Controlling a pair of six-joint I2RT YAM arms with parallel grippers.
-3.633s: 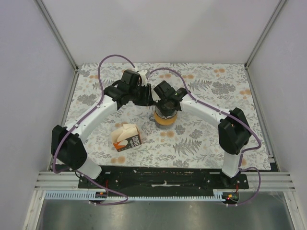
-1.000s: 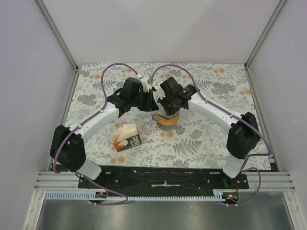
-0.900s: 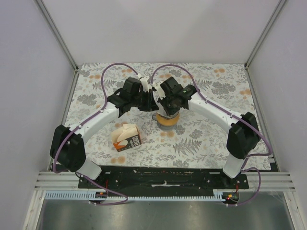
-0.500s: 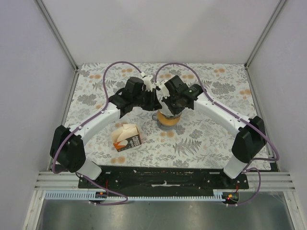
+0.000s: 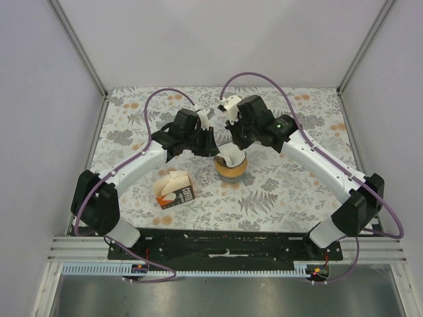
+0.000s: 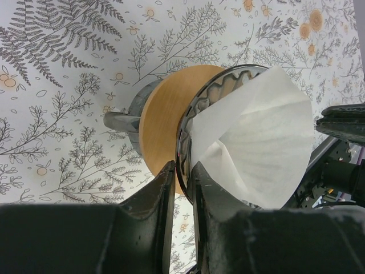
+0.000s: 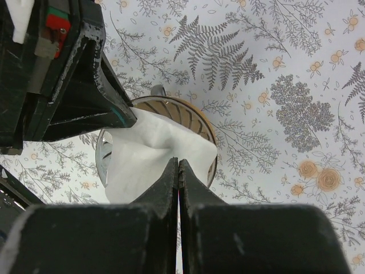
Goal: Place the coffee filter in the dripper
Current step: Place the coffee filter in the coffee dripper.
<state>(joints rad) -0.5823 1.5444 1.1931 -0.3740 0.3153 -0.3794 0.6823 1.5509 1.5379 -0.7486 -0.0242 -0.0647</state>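
Coffee filter (image 6: 256, 142): white paper cone, lower part in dripper (image 6: 228, 85), upper part sticking out past rim.
Dripper: wire cone w/ tan ring (image 6: 165, 120), approx. centre of counter (image 5: 291, 191).
L claw (image 6: 181, 171): narrow gap, gripping dripper rim.
R claw (image 7: 178, 162): closed, empty, above filter.
Coffee carton (image 5: 175, 188): toward near-left corner, apart from dripper.

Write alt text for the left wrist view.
A white paper coffee filter stands half seated in the wire dripper, its open mouth sticking out past the rim. The dripper sits on a tan ring over a fern-print table cover, and the left tool pinches the dripper's rim at the bottom of the frame.
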